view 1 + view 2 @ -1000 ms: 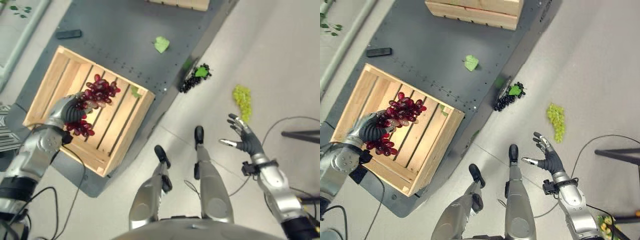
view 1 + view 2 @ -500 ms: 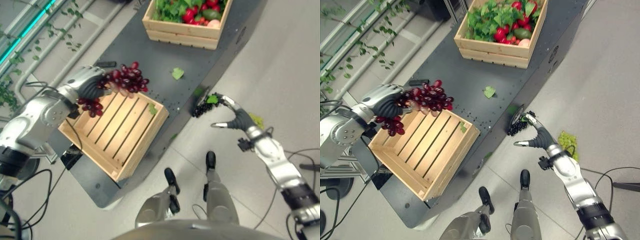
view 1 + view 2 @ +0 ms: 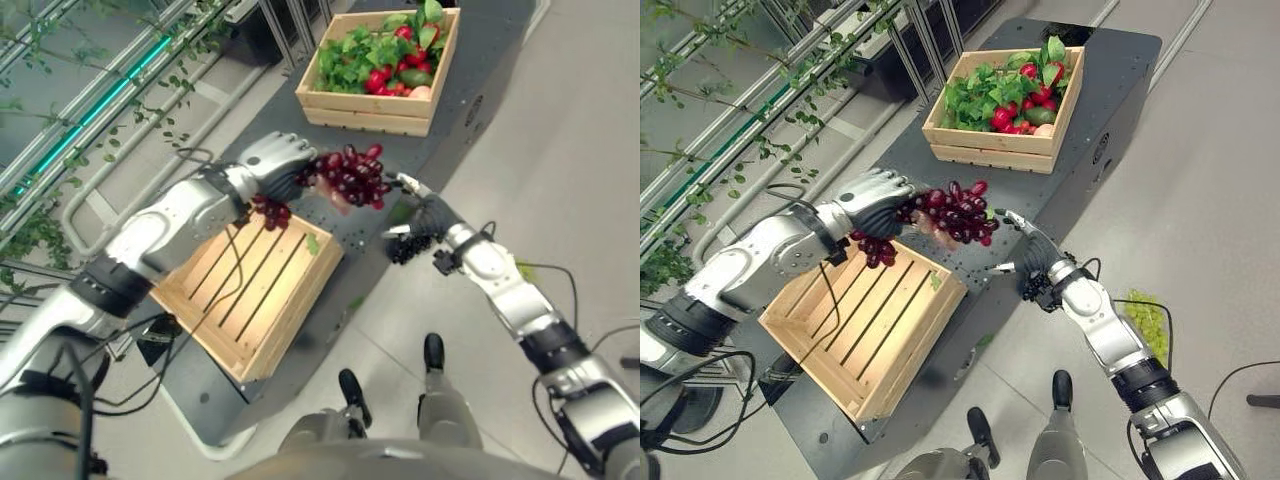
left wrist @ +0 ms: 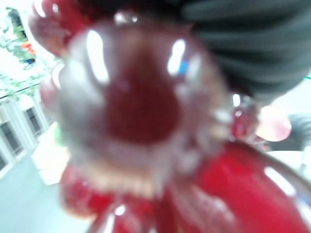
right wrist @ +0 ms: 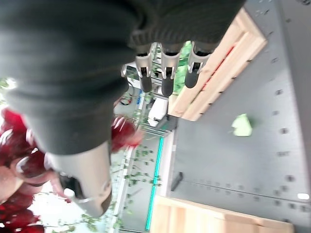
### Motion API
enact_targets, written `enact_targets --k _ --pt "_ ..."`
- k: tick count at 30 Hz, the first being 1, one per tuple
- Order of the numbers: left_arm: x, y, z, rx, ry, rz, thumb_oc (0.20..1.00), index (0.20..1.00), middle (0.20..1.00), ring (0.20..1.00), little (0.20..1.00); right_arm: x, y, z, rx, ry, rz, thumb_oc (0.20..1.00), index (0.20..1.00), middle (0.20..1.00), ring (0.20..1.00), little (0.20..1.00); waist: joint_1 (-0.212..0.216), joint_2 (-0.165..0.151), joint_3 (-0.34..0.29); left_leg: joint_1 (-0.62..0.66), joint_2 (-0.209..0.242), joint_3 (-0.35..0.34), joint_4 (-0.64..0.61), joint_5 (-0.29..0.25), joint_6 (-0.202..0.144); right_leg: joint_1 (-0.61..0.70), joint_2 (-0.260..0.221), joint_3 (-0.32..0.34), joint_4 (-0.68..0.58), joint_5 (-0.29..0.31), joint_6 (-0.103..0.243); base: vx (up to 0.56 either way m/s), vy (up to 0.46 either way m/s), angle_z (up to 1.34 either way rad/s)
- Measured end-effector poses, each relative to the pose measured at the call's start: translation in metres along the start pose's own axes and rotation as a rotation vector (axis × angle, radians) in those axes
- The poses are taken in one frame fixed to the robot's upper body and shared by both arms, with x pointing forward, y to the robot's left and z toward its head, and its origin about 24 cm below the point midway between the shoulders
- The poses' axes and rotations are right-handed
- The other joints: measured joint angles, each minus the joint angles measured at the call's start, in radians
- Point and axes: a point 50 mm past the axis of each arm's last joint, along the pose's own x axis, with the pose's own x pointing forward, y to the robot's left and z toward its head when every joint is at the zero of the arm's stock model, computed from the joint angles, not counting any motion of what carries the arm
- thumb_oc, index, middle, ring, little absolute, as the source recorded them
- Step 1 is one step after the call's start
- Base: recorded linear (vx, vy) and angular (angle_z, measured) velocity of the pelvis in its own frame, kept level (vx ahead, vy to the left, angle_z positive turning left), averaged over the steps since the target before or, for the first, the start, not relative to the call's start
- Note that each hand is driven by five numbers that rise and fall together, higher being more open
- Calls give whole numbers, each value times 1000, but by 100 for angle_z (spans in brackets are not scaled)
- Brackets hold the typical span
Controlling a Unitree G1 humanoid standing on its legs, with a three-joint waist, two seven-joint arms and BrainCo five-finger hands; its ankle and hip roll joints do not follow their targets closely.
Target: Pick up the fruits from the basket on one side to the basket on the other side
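Note:
My left hand [image 3: 272, 162] is shut on a bunch of red grapes [image 3: 347, 178] and holds it in the air over the dark platform [image 3: 1110, 110], between the empty wooden crate [image 3: 300, 305] and the crate full of greens and red fruit [image 3: 990, 155]. The grapes [image 4: 146, 145] sit right against the left wrist camera. My right hand [image 3: 1028, 252] is open with straight fingers [image 5: 165, 77], just right of the bunch and close to it; red grapes [image 5: 19, 145] show beside its thumb.
A dark grape bunch [image 3: 405, 246] lies at the platform's edge under my right hand. Green grapes [image 3: 1145, 318] lie on the floor to the right. A loose green leaf [image 3: 312, 243] rests in the empty crate. Metal rails with vines run along the left.
The camera has swung up. My left hand has carried the red grapes from over the empty crate toward the full crate. My right hand has risen from out over the floor to beside the bunch.

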Motion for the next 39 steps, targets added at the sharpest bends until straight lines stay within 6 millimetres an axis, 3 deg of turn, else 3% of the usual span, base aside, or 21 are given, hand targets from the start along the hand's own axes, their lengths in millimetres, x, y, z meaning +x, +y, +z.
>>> enact_targets --k 2,11,21,26,27,39 --pt "7 -11 8 -4 -16 -21 200 200 200 200 200 2 5 1 10 5 9 1000 1000 1000 1000 1000 1 11 -18 1 2 0 -1 -1 -1 0 2 0 0 -1 -1 0 0 0" --pt "15 -26 16 -14 -11 -36 200 200 200 200 200 5 11 3 27 12 13 1000 1000 1000 1000 1000 -1 23 -45 3 4 1 -1 -1 -1 0 5 3 0 -2 -1 2 2 0" --pt "4 -55 21 -81 9 -108 200 200 200 200 200 12 28 8 29 -1 75 1000 1000 1000 1000 1000 5 19 -91 5 8 3 -4 -4 -3 -1 10 10 0 -3 -2 4 0 -2" --pt "3 -59 23 -90 4 -124 200 200 200 200 200 17 37 8 54 9 92 1000 1000 1000 1000 1000 5 16 -95 5 8 2 -4 -4 -3 0 10 10 0 -3 -2 0 0 0" --pt "3 -59 24 -91 3 -126 200 200 200 200 200 19 39 10 57 4 96 200 200 200 200 200 6 16 -95 5 9 1 -4 -4 -3 0 11 10 0 -3 -2 0 0 0" --pt "9 -52 23 -115 34 -91 200 200 200 200 200 26 50 4 138 46 79 200 200 200 200 200 12 5 -106 14 14 -4 -2 -5 -6 16 13 -1 0 -9 -5 7 -3 2"
